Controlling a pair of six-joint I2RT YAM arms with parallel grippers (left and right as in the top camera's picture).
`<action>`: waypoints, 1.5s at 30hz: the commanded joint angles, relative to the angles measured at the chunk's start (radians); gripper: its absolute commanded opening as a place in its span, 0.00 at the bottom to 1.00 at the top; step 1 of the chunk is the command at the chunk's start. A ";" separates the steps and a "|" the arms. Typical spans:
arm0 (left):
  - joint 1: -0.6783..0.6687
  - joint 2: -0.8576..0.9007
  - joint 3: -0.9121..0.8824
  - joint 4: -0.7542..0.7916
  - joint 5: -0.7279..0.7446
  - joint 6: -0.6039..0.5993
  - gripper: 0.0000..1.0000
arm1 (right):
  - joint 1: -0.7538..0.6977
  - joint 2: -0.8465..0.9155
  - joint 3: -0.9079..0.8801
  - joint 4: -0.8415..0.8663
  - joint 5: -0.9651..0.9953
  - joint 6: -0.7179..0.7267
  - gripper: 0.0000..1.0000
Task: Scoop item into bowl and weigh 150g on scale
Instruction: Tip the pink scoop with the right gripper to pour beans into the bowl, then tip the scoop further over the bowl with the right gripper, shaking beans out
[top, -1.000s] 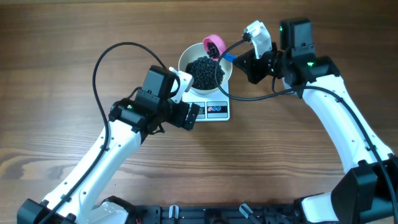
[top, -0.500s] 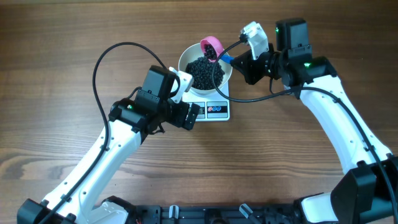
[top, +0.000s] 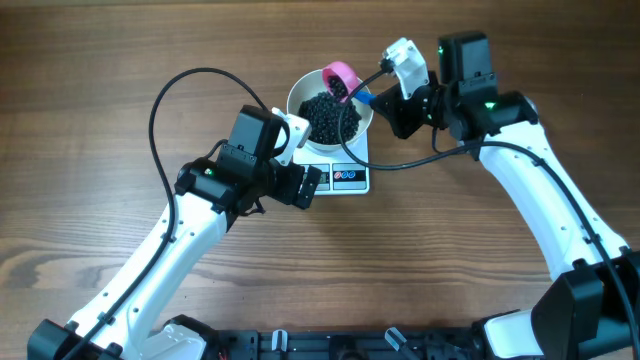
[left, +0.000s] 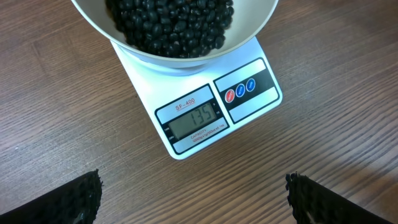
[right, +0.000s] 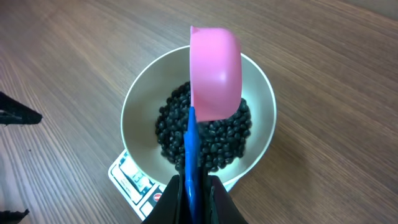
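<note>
The scale (left: 205, 106) reads 135, labelled SF-400.

A pink scoop (right: 216, 71) on a thin blue handle (right: 191, 149) is seen raised off the wooden table (top: 100, 60), with the handle viewed edge-on. The table is shown as brown planks with a streaked grain and a matte finish.

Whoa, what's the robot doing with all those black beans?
It's weighing black beans. The right hand is shut on the blue handle of a pink scoop, holding it over the white bowl of beans. The bowl sits on a small kitchen scale that shows 135, a bit short of the 150 wanted. The left hand hangs open beside the scale, holding nothing.
</note>
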 joint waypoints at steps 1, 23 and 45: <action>0.005 -0.009 0.015 0.003 0.012 0.008 1.00 | 0.008 -0.021 0.003 0.018 -0.002 0.040 0.04; 0.005 -0.009 0.015 0.003 0.012 0.008 1.00 | 0.023 -0.020 0.003 0.027 0.006 -0.085 0.04; 0.005 -0.009 0.015 0.003 0.012 0.008 1.00 | 0.023 -0.020 0.003 0.041 0.018 0.022 0.04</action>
